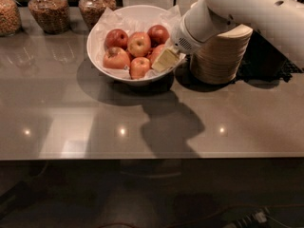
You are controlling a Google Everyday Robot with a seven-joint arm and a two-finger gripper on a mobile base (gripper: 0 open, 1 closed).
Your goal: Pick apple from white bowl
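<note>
Glossy grey countertop (pixel 142 122) lay in a dim room. White bowl (pixel 100 56) stood at 12 o'clock, with the apple (pixel 156 50) at its right among other apples (pixel 117 59). Gripper (pixel 166 60) was beside the apple, its hold undeterminable. Stacked bowls (pixel 223 61) stood at 2 o'clock and jars (pixel 48 9) at 10.

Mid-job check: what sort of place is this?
Probably a break-room or kitchen snack counter: glass jars of dry food, a wide white paper-lined bowl of red apples, stacked cream disposable bowls. The gripper is in the bowl's right side.
</note>
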